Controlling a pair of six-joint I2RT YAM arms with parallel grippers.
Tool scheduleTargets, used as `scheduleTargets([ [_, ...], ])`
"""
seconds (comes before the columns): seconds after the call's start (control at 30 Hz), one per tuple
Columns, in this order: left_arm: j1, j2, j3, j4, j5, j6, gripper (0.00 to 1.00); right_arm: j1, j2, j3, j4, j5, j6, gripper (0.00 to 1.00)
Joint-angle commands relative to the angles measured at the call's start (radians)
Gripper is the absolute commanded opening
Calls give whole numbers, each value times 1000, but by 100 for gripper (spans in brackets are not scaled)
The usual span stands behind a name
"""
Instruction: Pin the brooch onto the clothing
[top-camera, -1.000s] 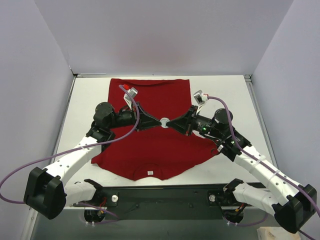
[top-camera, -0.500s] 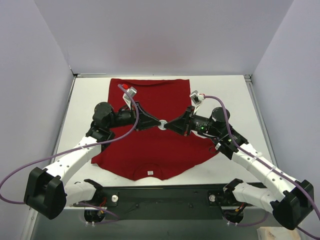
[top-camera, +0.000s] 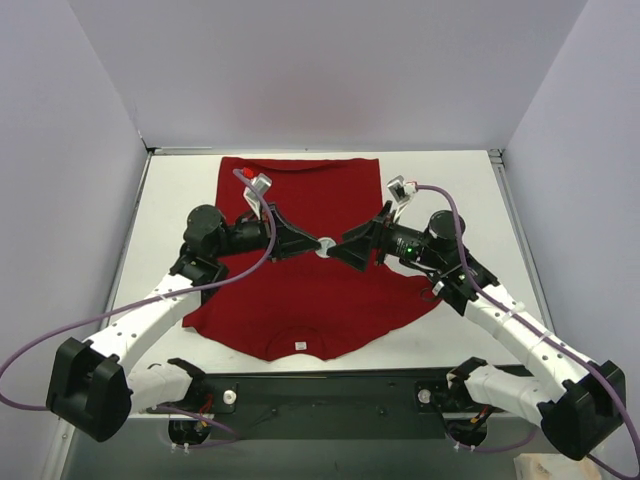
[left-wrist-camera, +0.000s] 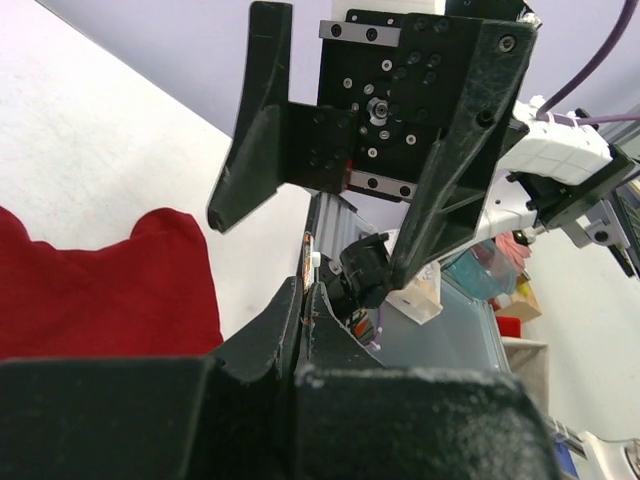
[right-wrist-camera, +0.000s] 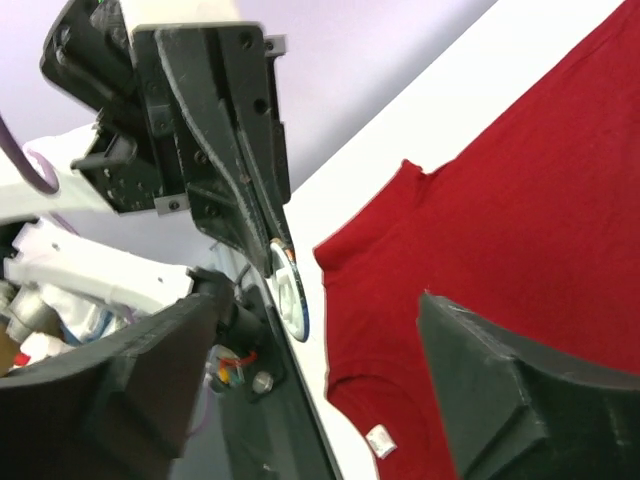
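Robotics lab cell: white table (top-camera: 172, 195) boxed by plain lilac walls (top-camera: 330, 70), w/ 2 cabled arms (top-camera: 150, 310) bolted on.

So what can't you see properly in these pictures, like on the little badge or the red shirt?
The brooch: its picture side and its back. The right wrist view shows it nearly edge-on, pinched in the left claw. The top view makes it too small.
The shirt: part of its middle, in the top view, is covered by the left arm and right arm.
The label: any writing is too small in every view.
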Motion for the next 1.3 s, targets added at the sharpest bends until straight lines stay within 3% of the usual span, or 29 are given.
scheduleTargets([
  [0.0,3,-92,-15,-26,-92,64,0,-42,-29,-9,192,-69,64,98],
  [0.2,3,-185,-91,-19,-226,64,0,-78,9,-47,381,-140,200,100],
  [0.4,5,-233,-137,7,-267,51,0,-73,36,-49,435,-160,245,98],
  [0.6,6,-213,-133,18,-250,42,0,-23,63,-30,417,-165,228,82],
  [0.77,6,-201,-130,41,-232,30,0,13,95,-32,406,-136,211,78],
  [0.97,6,-185,-136,76,-211,9,0,33,138,-30,465,-136,240,63],
  [1.1,6,-181,-141,95,-201,1,0,42,152,-29,482,-134,245,44],
  [1.27,5,-173,-148,124,-183,-16,0,46,163,-27,513,-139,266,30],
])
